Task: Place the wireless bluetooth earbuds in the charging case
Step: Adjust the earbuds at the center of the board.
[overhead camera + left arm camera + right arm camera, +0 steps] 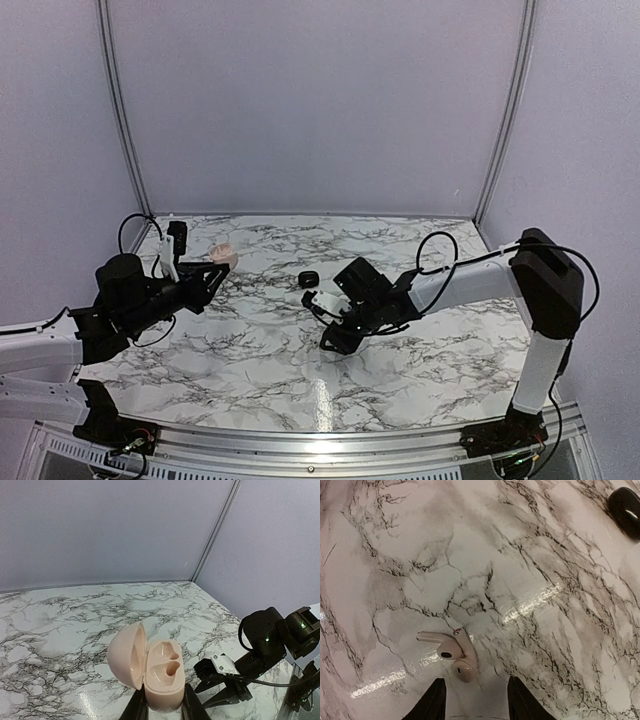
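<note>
My left gripper [164, 703] is shut on the base of the charging case [161, 672], a pale pink pebble held up above the table. Its lid stands open to the left and both wells are empty. In the top view the case [224, 255] shows at the left gripper's [214, 268] tips. Two pale pinkish-white earbuds [452, 652] with stems lie touching each other on the marble. They rest just ahead of my right gripper [476, 680], nearer its left finger. That gripper is open and low over the table, with nothing between its fingers. Under the right gripper [336, 340] the earbuds are hidden in the top view.
A black rounded lump [624, 506] lies on the marble beyond the earbuds, also seen near the table's middle [308, 277]. Pale walls and two metal corner posts [122, 110] close the back. The right arm [265, 640] reaches across in the left wrist view.
</note>
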You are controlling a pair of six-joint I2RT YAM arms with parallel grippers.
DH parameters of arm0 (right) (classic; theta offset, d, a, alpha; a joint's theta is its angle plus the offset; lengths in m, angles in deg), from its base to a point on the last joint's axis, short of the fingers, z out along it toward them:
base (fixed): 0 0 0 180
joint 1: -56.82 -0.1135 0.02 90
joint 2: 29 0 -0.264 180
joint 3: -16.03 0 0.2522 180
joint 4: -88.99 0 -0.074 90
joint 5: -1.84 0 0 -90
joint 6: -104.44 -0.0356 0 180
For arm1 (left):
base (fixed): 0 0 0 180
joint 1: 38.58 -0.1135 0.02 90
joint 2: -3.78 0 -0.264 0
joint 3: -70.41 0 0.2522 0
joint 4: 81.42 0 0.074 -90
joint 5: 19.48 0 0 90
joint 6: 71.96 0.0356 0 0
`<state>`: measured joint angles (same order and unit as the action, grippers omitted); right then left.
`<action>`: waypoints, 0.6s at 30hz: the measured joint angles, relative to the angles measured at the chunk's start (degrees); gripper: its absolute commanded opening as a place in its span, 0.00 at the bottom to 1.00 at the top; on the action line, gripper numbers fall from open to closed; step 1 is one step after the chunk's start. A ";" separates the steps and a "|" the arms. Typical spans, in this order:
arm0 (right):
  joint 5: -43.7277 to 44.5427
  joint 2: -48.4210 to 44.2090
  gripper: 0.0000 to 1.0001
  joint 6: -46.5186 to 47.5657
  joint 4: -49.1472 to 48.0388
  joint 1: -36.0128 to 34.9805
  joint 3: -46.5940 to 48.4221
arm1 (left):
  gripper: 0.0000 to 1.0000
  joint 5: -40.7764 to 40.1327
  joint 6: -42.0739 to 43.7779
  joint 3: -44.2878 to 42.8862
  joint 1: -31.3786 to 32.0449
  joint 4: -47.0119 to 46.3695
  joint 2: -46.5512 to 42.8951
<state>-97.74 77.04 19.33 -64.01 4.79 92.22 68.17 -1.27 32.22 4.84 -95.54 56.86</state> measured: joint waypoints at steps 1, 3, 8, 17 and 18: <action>0.00 0.44 0.43 0.07 -0.17 -0.13 0.00 | 0.00 0.00 0.00 0.00 0.00 -0.11 0.00; 0.04 1.16 0.41 0.13 -0.35 -0.50 0.11 | 0.00 0.00 0.00 0.00 0.00 -0.22 0.04; 1.70 2.56 0.36 0.63 -0.37 -1.07 0.85 | 0.00 0.31 0.02 0.00 0.00 -0.39 0.35; 6.25 3.58 0.24 0.44 -0.90 0.94 1.97 | 0.00 0.35 0.20 0.00 0.00 -0.55 0.61; 6.36 3.74 0.24 0.44 -0.87 1.42 2.14 | 0.00 0.35 0.26 0.00 0.00 -0.57 0.72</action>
<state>-91.38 80.78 19.76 -64.89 6.21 94.36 68.52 -1.01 32.22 4.84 -96.11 57.58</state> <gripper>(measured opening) 0.257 0.214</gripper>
